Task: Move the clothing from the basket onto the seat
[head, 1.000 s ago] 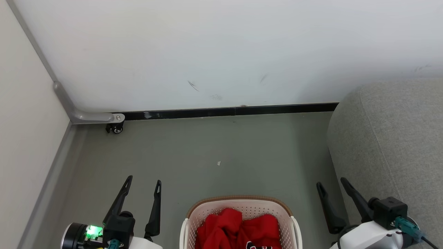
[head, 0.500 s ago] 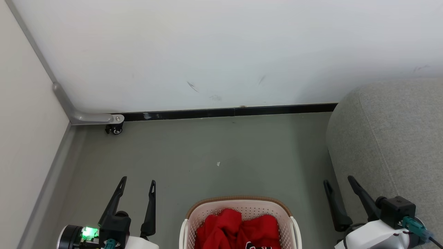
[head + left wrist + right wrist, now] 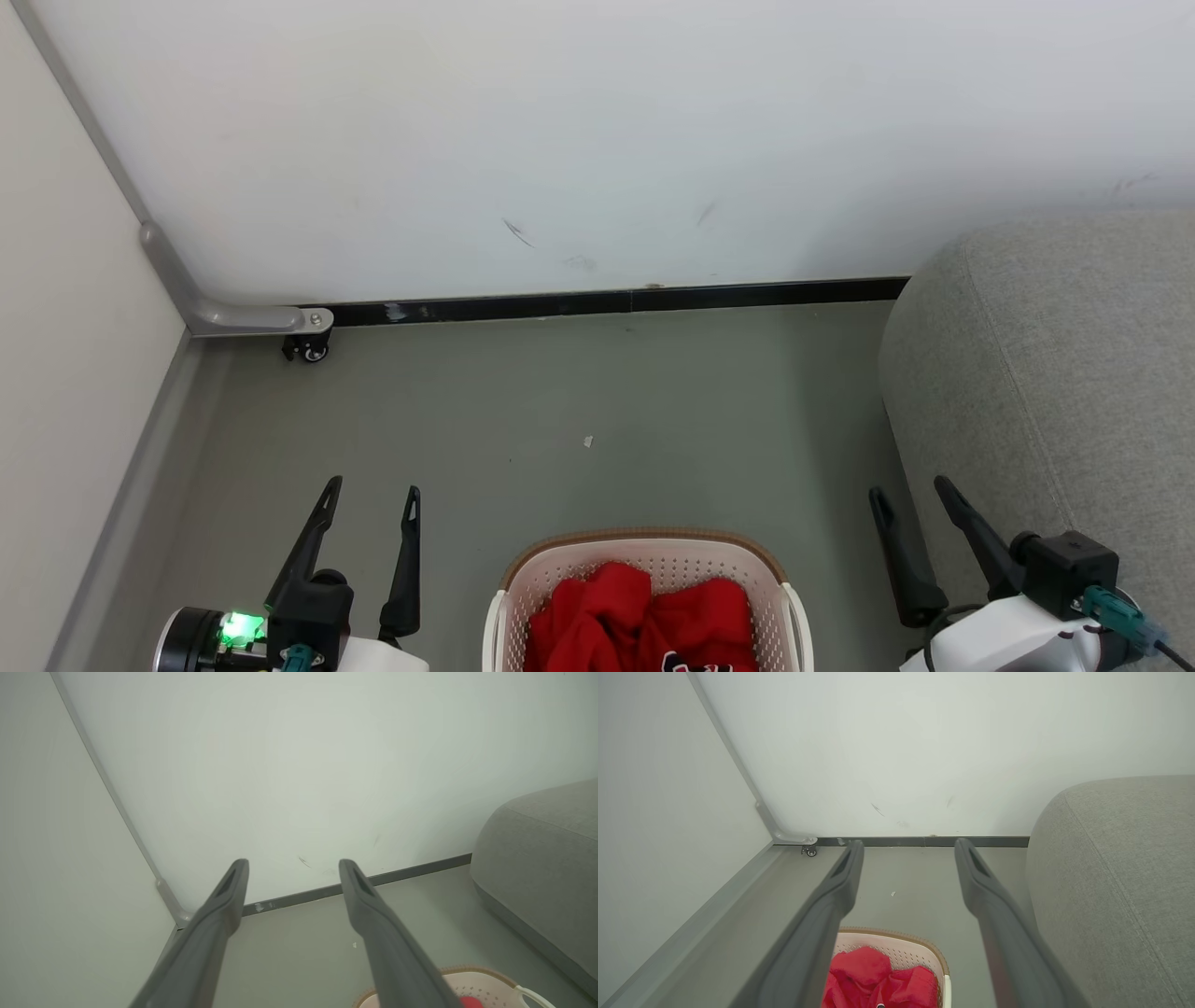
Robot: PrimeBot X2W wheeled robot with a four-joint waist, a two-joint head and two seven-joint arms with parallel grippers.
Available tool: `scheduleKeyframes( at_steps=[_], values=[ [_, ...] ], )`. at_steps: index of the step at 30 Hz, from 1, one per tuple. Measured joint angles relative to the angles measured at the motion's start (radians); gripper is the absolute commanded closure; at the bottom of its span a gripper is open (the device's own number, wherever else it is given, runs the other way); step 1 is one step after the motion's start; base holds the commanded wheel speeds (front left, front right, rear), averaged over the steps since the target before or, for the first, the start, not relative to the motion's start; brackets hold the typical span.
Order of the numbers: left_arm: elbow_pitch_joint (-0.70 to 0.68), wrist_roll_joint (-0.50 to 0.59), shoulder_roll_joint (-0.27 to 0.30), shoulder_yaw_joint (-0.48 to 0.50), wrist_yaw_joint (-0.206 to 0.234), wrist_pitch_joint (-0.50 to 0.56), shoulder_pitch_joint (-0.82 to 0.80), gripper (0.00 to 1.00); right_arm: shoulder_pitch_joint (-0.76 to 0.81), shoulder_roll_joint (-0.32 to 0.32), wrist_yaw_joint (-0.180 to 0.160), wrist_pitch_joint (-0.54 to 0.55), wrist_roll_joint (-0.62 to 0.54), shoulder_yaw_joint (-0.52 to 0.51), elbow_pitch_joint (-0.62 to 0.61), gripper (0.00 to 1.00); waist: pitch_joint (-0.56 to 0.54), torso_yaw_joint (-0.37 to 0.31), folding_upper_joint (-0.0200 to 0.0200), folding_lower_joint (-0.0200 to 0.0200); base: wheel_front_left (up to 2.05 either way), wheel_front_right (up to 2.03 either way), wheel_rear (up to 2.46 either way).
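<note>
Clothing (image 3: pixel 644 621), bright red and crumpled, lay heaped inside the basket (image 3: pixel 644 539), a cream perforated tub with a brown rim band; it stood on the grey-green floor (image 3: pixel 560 392) at the bottom middle of the head view; a bit of black-and-white lettering peeped out at the lower edge of the heap, too cut off to read; the seat (image 3: pixel 1046 373), a light-grey woven sofa with a rounded edge, rose on the robot's right, near the basket but apart from it.

The left hand (image 3: pixel 373 485) hovered over the floor to the left of the basket, its two dark fingers spread wide with nothing between them; the right hand (image 3: pixel 907 486) hovered on the other side, between basket and seat, likewise spread wide and empty; both pointed towards the white wall (image 3: pixel 560 140); a black skirting strip (image 3: pixel 607 301) ran along the wall's foot; a small castor (image 3: pixel 308 348) sat under a grey bracket in the left corner; a pale scrap (image 3: pixel 588 441) lay on the floor beyond the basket; in the right wrist view the red heap showed low between that hand's fingers.
</note>
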Motion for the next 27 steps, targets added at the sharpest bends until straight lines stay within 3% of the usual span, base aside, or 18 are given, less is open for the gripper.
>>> scheduleKeyframes(
  at_steps=[16,27],
  values=[
    [0.020,0.011,0.015,0.002,-0.002,0.000,-0.001,0.00,0.002,0.000,0.000,-0.011,0.011,0.007,-0.002,0.00,0.006,-0.009,0.0000,0.0000,0.00,0.00,0.00],
    [0.087,0.045,0.040,-0.046,-0.049,0.000,-0.046,0.00,0.017,0.000,0.000,-0.025,0.009,-0.040,-0.049,0.00,0.030,-0.023,0.0000,-0.0001,0.00,0.00,0.00]
  ],
)
